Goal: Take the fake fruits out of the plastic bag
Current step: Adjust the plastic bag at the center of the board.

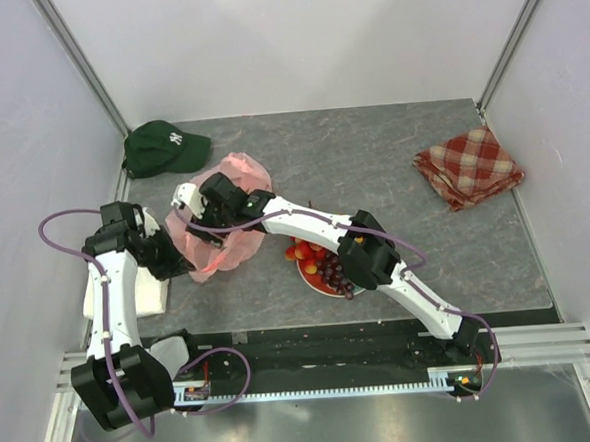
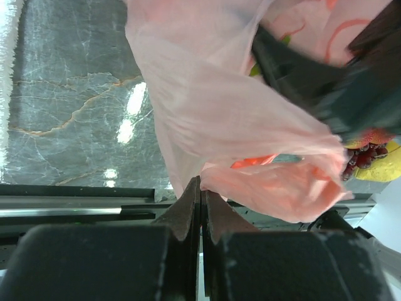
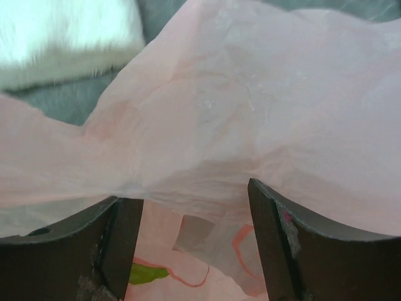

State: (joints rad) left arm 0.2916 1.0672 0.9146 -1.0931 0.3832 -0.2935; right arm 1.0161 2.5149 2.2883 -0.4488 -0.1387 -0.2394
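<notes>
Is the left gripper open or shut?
Shut: the left gripper pinches an edge of the pink plastic bag, no gap between its jaws.

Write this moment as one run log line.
left claw: shut on pink bag | right claw: open at bag | fruits: some on red plate

— Where is the bag [image 1: 240, 170]?
— Left of centre on the surface [image 1: 371, 156], pink and crumpled, just near of a green cap [image 1: 165, 149].
— And the arms?
— The right arm [image 1: 305, 220] reaches across from the near right, its end over the bag's left part. The left arm [image 1: 109, 292] bends in from the near left to the bag's near-left edge. The left one's jaws are shut, the right one's open.
— And the fruits [image 1: 302, 253]?
— Red, orange and dark ones lie on a red plate [image 1: 312, 283] just right of the bag, partly under the right arm's elbow.
— Anything else?
— A checked cloth [image 1: 469, 165] at the far right, and a white thing [image 1: 144, 295] beside the left arm.
</notes>
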